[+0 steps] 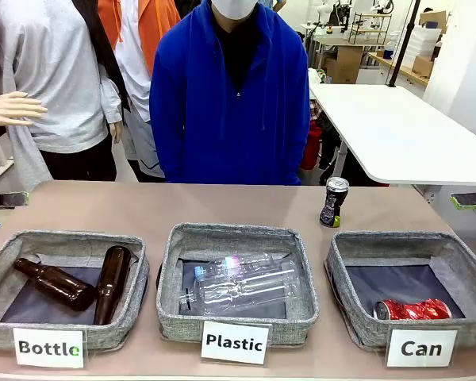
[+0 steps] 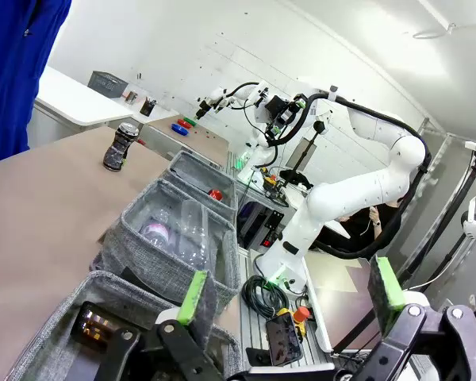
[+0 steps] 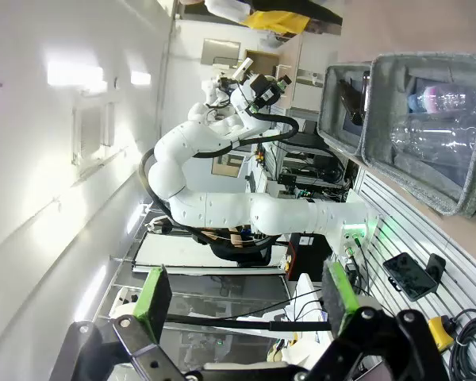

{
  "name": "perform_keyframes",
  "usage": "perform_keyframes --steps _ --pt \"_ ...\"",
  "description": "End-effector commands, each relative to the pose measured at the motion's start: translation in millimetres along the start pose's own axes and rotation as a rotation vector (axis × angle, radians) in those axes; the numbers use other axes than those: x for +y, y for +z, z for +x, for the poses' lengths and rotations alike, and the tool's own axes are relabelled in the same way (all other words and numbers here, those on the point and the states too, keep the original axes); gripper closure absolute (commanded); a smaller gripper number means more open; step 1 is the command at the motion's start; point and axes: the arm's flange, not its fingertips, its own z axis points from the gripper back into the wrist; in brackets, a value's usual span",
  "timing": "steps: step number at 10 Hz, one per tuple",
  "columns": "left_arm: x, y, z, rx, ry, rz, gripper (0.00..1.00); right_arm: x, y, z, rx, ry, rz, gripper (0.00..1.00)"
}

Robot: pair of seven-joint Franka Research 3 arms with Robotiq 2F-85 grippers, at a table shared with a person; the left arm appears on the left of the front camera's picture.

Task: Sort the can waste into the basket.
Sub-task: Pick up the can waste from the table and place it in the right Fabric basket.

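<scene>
Front view: crushed red can [image 1: 412,309] lies in the Can basket [image 1: 346,292]; dark can [image 1: 334,202], upright toward the tabletop's right edge, needs grasping next; left gripper [image 2: 289,290] and right gripper [image 3: 246,292] gape empty.

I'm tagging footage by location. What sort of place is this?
Probably a robotics lab: a white robot arm above coiled cables, labelled sorting baskets on a table, a white worktable behind.
</scene>
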Motion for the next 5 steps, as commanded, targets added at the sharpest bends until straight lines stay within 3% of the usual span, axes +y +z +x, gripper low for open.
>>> perform_keyframes --steps 1,2,3,4,5 --pt "-4 -2 -1 -0.002 0.007 0.009 0.00 1 -1 -2 0.006 0.000 -0.006 0.00" --pt "-4 -2 -1 -0.002 0.007 0.009 0.00 0 0 0 0.000 0.000 0.000 0.00" --pt "-4 -2 -1 -0.002 0.007 0.009 0.00 9 8 3 -0.232 0.280 -0.385 0.00" --pt "-4 -2 -1 -0.002 0.007 0.009 0.00 -1 9 35 -0.265 0.622 -0.696 0.00" --pt "-4 -2 -1 -0.002 0.007 0.009 0.00 -21 16 68 -0.260 0.783 -0.881 0.00"
